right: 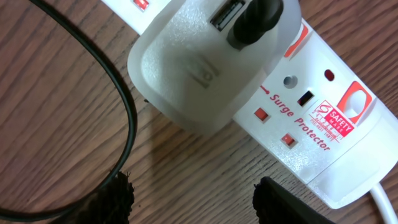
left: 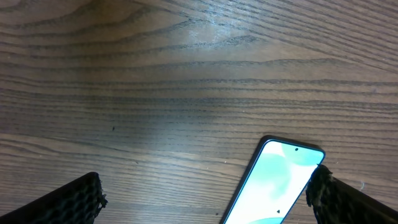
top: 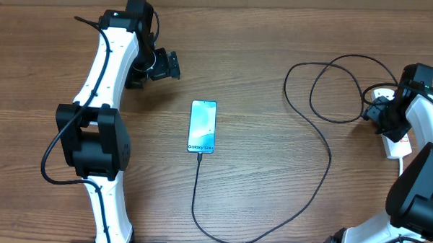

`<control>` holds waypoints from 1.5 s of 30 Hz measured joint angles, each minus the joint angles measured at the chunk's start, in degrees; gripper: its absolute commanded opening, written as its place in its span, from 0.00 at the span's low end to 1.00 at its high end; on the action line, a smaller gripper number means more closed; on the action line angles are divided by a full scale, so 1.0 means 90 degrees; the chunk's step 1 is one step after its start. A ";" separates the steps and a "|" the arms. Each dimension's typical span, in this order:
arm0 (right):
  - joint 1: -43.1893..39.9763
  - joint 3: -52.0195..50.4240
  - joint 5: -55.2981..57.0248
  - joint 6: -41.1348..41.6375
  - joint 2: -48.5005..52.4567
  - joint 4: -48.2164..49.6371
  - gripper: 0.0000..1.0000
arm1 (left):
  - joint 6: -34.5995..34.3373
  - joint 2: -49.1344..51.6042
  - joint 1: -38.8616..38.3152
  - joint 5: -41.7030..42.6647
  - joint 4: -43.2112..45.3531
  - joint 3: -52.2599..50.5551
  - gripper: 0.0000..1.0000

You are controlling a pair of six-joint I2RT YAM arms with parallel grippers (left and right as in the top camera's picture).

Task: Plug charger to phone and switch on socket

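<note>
At mid-table lies the phone, screen up, reading "Galaxy S24". The charger meets its lower edge and loops off right to the socket, printed "Surge Protector" and "SAFETY MARK". The right gripper hovers over the socket, jaws apart and empty. The left gripper gapes wide near the phone's top.

Brown wood-grain tabletop fills all views; fine dark grain lines run crosswise. Soft pale glare patch ahead of left claw. Light even, shadows faint.
</note>
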 measured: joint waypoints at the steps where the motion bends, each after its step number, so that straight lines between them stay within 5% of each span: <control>1: 0.0015 0.0000 0.0000 0.0012 0.0000 -0.0005 0.64 | 0.0000 0.0000 0.0000 0.0000 0.0000 0.0000 1.00; 26: 0.1438 0.0000 0.0500 0.0063 0.0000 0.0100 0.68 | 0.0000 0.0000 0.0000 -0.0002 0.0000 0.0000 1.00; 29: 0.1443 0.0000 0.0503 0.0070 0.0000 0.0114 0.74 | 0.0000 0.0000 0.0000 0.0000 0.0000 0.0000 1.00; 31: 0.1443 0.0000 0.0500 0.0114 0.0000 0.0119 1.00 | 0.0000 0.0000 0.0000 0.0000 0.0000 0.0000 1.00; 45: 0.1472 0.0000 0.0498 0.0083 0.0000 0.0100 1.00 | 0.0000 0.0000 0.0000 0.0000 0.0000 0.0000 1.00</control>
